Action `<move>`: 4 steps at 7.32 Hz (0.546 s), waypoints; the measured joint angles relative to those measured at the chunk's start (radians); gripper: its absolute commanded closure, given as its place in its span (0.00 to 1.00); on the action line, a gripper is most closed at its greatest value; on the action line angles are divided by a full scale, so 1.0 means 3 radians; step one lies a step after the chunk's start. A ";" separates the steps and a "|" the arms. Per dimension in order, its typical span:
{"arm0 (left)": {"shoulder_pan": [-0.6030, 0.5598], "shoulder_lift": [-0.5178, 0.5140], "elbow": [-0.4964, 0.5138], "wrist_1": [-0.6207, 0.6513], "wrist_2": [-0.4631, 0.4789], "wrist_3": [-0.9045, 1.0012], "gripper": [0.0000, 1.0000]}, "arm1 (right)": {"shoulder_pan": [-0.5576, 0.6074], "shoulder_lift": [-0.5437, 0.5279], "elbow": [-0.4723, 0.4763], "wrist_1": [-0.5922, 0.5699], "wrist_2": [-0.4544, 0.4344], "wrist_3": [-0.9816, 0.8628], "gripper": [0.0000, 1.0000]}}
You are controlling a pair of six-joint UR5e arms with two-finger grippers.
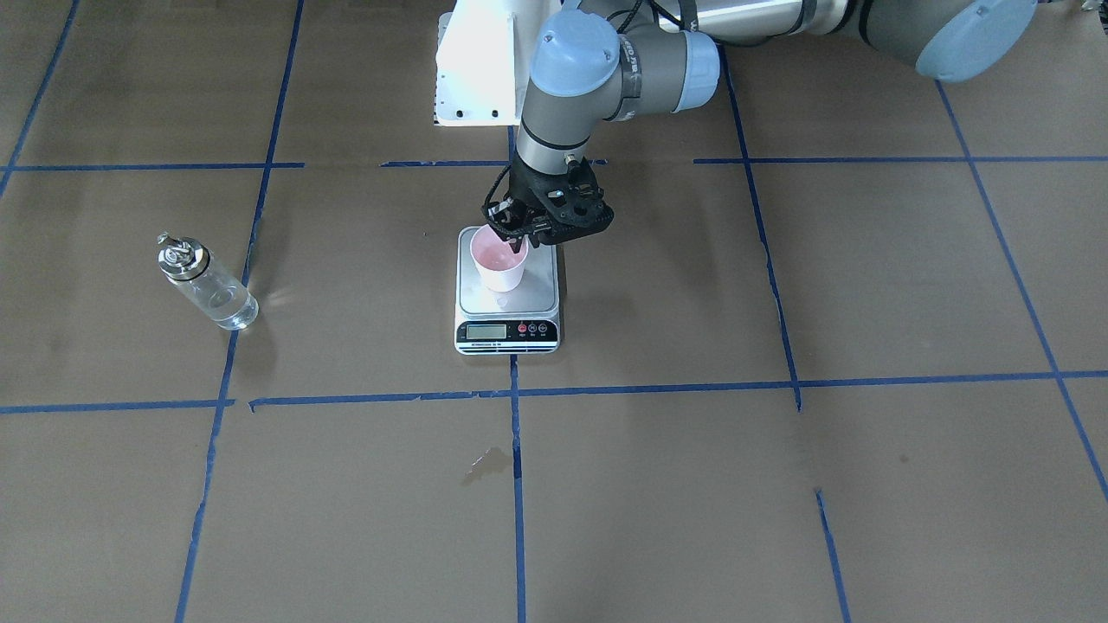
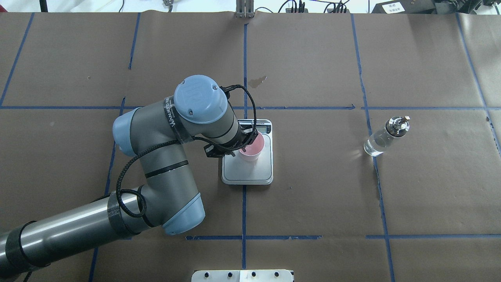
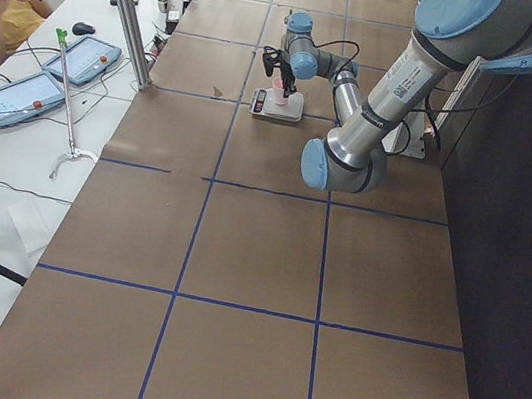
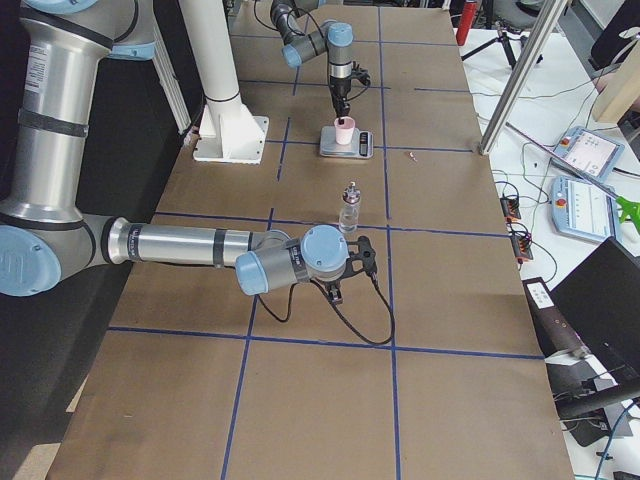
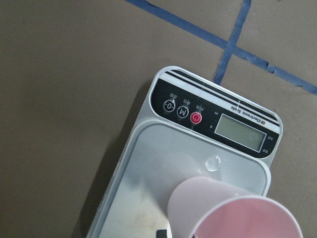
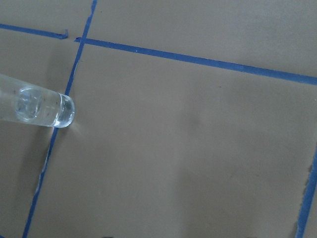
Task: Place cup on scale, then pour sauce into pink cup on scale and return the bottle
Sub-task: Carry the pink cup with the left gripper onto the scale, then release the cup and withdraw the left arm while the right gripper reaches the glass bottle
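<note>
The pink cup (image 1: 498, 264) stands upright on the steel plate of the scale (image 1: 508, 313) at the table's middle; whether its base rests on the plate or hangs just above it I cannot tell. My left gripper (image 1: 518, 235) comes down from above and is shut on the cup's rim, one finger inside. The left wrist view shows the cup (image 5: 233, 213) over the scale (image 5: 148, 148). The bottle (image 1: 208, 281), with clear sauce in it, stands alone on the robot's right side and also shows in the overhead view (image 2: 385, 137). My right gripper (image 4: 352, 262) hovers near the bottle (image 4: 349, 207); it is open.
The white robot base plate (image 1: 476, 69) lies behind the scale. A dark stain (image 1: 486, 465) marks the paper in front of the scale. Blue tape lines cross the brown table. An operator's desk with tablets (image 3: 35, 92) and a metal post (image 3: 125, 5) edge the far side.
</note>
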 measured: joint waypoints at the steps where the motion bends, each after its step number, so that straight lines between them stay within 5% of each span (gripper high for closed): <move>1: -0.0005 0.0049 -0.0137 0.0005 0.0002 0.0029 0.31 | -0.0110 -0.0008 0.0024 0.0305 -0.0029 0.0402 0.00; 4: -0.0060 0.0323 -0.0576 0.0009 0.0037 0.0312 0.25 | -0.0752 -0.0005 0.0049 0.1428 -0.0512 0.1614 0.00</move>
